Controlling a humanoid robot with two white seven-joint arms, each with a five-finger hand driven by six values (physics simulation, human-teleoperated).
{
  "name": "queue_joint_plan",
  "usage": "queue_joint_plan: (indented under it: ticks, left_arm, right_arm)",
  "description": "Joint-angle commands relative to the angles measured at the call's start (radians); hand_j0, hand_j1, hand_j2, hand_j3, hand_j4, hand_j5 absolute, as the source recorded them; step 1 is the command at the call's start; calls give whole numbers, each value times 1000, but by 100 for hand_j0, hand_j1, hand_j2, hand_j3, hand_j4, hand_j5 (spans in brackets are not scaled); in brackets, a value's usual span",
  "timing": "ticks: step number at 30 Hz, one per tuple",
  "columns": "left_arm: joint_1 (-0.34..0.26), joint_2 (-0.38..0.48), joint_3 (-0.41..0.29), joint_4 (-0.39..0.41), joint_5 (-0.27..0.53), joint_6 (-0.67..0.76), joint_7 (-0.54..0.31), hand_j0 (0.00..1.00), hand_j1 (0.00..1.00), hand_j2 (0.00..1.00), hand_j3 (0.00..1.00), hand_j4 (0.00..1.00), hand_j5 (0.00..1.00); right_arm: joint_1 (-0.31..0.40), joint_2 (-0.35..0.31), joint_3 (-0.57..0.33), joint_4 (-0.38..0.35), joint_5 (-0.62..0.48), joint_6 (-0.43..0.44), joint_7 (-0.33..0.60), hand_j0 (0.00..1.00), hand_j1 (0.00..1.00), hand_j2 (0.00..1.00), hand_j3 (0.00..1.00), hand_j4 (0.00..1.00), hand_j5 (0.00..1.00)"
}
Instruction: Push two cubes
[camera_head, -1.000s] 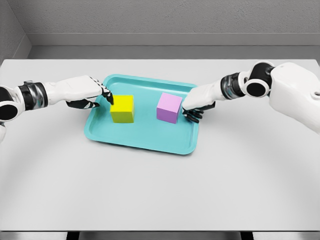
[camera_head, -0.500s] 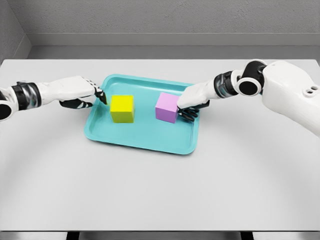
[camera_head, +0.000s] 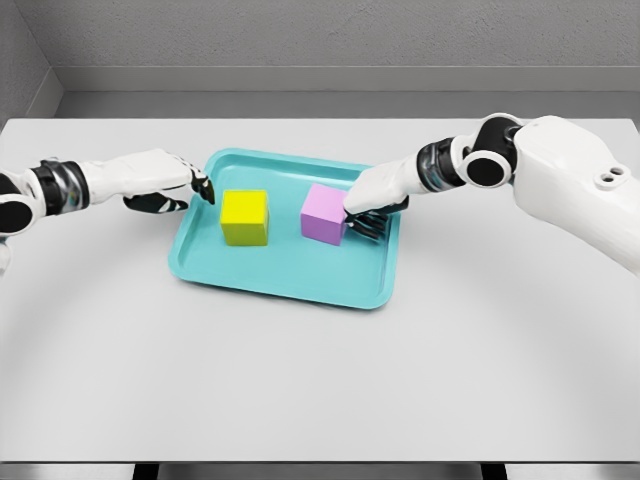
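Your right hand (camera_head: 368, 205) presses against the right face of the purple cube (camera_head: 324, 214), fingers curled and holding nothing, its dark fingertips tucked low at the cube's lower right corner on the teal tray (camera_head: 290, 280). Your left hand (camera_head: 172, 186) hangs at the tray's left rim, fingers likewise curled around nothing, one dark fingertip pointing toward the yellow cube (camera_head: 245, 217) but apart from it, with a strip of tray floor showing between them. Both cubes sit upright inside the tray, side by side with a clear gap between, the yellow one left of centre and the purple one right of centre. By the look of it, the push on the purple cube is in hand while the yellow one waits for contact. Your next move seems to call for bringing the left fingertip across the rim to meet the yellow cube's left face squarely, low enough that the cube slides rather than tips, while the right hand keeps its line through the purple cube's middle so it does not turn. The tray rests on a plain pale grey table (camera_head: 320, 380), smooth and matte, with its front edge visible at the bottom of the head view. Behind it runs a grey wall (camera_head: 330, 35) with a ledge along its base, and a corner shows at the far left.
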Motion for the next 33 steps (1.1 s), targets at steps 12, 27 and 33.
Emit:
queue_joint_plan:
  ticks: [12,27,33]
  left_arm:
    - [-2,-12,2,25,-2,3,0,52,52,52,52,52,52]
    - [-2,-40,-1,38,-3,3,0,48,48,48,48,48,48]
    - [-2,-52,-1,34,-3,3,0,48,48,48,48,48,48]
  right_arm:
    - [-12,23,20,51,8,0,0,12,12,12,12,12,12]
    - [-20,86,20,167,9,3,0,12,12,12,12,12,12]
    - [-28,95,20,167,9,11,0,12,12,12,12,12,12]
